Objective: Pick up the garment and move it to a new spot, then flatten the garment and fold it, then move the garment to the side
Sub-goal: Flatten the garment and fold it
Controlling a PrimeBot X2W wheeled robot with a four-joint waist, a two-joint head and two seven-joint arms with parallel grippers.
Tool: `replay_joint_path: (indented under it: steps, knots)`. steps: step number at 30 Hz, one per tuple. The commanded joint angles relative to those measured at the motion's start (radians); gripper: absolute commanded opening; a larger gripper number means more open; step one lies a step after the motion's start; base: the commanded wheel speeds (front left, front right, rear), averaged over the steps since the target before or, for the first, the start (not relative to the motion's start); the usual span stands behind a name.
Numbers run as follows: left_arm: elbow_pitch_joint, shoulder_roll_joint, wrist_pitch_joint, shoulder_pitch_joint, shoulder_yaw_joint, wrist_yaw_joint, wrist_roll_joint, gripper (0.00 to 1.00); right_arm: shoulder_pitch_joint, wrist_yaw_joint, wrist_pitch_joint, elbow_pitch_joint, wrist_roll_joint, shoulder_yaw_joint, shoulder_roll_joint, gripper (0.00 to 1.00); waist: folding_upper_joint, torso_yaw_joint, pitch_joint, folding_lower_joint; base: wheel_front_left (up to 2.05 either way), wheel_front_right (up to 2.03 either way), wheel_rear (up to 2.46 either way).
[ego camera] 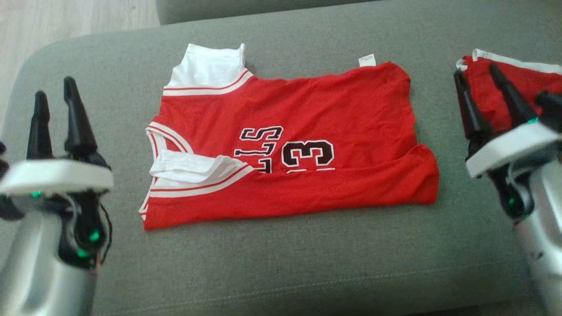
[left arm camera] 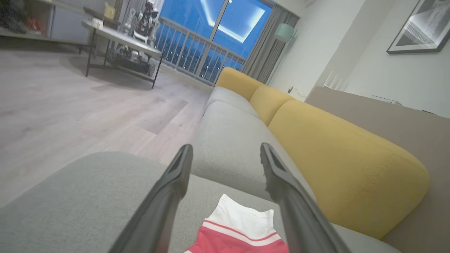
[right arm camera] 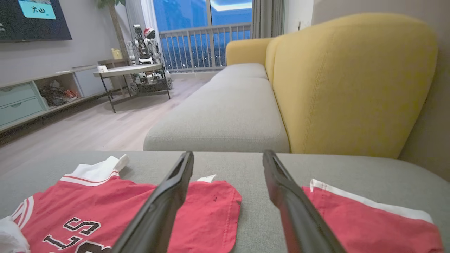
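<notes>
On grey sofa seat (ego camera: 281, 272), folded red jersey (ego camera: 333, 105), second red garment (ego camera: 535, 77) apart

our left gripper (ego camera: 55, 90): lower left, fingers (ego camera: 79, 123) spread apart, pointing up, we hold nothing | our right gripper (ego camera: 476, 72): lower right, fingers spread, leaning left, nothing held

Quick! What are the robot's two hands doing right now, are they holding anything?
Left gripper: open, holding nothing.
Right gripper: open, holding nothing.
</notes>
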Motion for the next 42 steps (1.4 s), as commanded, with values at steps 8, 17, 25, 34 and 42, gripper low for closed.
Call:
replay_joint_path:
  steps: [8,17,25,34,42]
  knots:
    - [-0.144,-0.122,-0.012,0.184,0.107,-0.057,0.252,1.00,0.272,0.000,-0.060,-0.280,-0.277,-0.209,0.217,1.00,0.0000,0.006,-0.033,0.0001,0.00,0.00,0.00]
    - [0.075,-0.198,-0.012,0.256,0.095,-0.110,0.352,1.00,0.392,0.000,-0.031,-0.379,-0.368,-0.218,0.294,1.00,0.0000,-0.015,-0.015,0.0001,0.00,0.00,0.00]
    - [0.335,-0.193,0.032,0.178,0.074,-0.105,0.364,1.00,0.377,0.000,-0.016,-0.407,-0.363,-0.208,0.301,1.00,0.0000,-0.046,0.000,0.0001,0.00,0.00,0.00]
    - [0.501,-0.181,0.094,0.122,0.094,-0.040,0.356,1.00,0.381,0.000,-0.020,-0.403,-0.345,-0.198,0.302,1.00,0.0000,-0.071,0.010,0.0001,0.00,0.00,0.00]
    - [0.548,-0.179,0.108,0.096,0.070,-0.082,0.348,0.00,0.382,0.000,-0.010,-0.392,-0.344,-0.203,0.302,1.00,0.0000,-0.071,0.012,0.0001,0.00,0.00,0.00]
